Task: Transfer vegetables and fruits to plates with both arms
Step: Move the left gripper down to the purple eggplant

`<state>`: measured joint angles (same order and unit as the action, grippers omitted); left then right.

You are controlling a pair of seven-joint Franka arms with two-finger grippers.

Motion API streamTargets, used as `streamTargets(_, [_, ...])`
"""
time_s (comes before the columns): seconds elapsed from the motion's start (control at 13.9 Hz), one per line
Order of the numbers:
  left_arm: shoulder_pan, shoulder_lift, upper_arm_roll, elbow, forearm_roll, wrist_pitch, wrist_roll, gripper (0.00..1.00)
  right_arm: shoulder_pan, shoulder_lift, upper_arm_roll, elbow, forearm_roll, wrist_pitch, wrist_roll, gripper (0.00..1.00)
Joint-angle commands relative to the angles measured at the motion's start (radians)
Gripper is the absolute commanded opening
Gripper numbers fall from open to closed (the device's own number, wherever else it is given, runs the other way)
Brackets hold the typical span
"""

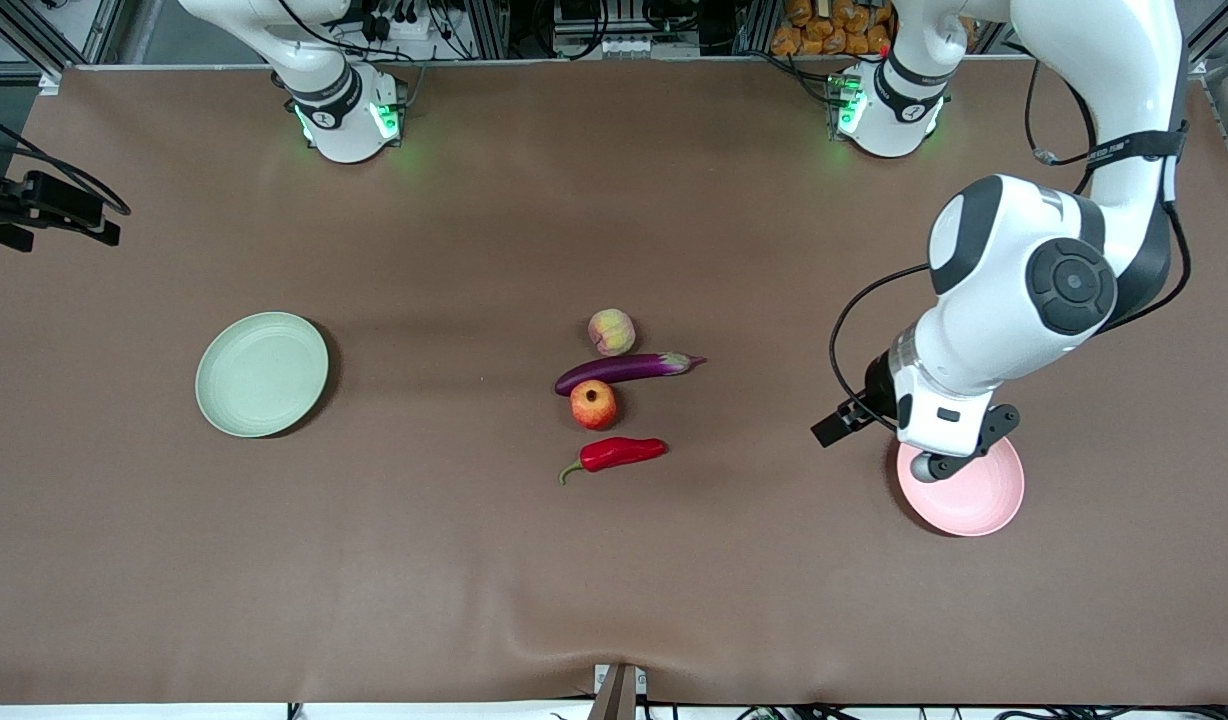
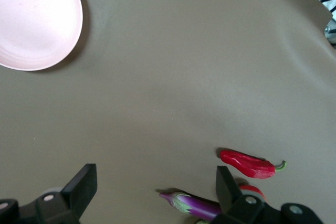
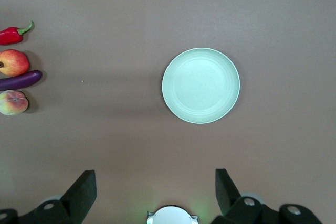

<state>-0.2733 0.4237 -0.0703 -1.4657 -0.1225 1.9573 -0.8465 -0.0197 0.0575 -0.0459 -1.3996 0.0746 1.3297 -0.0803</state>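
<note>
Four foods, peach (image 1: 611, 332), eggplant (image 1: 626, 369), red-orange fruit (image 1: 593, 404), chili (image 1: 619, 454), lie mid-frame; left gripper (image 2: 156, 184) over pink plate (image 1: 984, 497) and right gripper (image 3: 156, 184) both gape empty.

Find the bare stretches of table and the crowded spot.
Bare cloth lies between the green plate and the produce, and between the chili and the pink plate. Crowded: peach, eggplant, red fruit and chili cluster mid-table.

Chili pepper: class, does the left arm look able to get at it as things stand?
Probably yes. The chili pepper lies apart from the red-orange fruit, bare tabletop around it, and the left tool stands open over the pink plate, nothing between.
</note>
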Motion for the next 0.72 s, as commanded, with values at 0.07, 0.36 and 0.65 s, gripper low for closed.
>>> streamTargets(0.07, [0.000, 0.032, 0.006, 0.011, 0.017, -0.049, 0.064, 1.00, -0.025, -0.004, 0.018, 0.001, 0.011, 0.000, -0.006, 1.00])
streamTargets(0.36, [-0.023, 0.075, 0.004, 0.015, -0.028, -0.046, -0.026, 1.00, -0.026, -0.004, 0.018, 0.001, 0.010, 0.000, -0.006, 1.00])
streamTargets(0.65, [-0.138, 0.141, 0.007, 0.016, -0.019, -0.038, -0.232, 1.00, -0.026, -0.004, 0.018, 0.002, 0.010, 0.000, -0.006, 1.00])
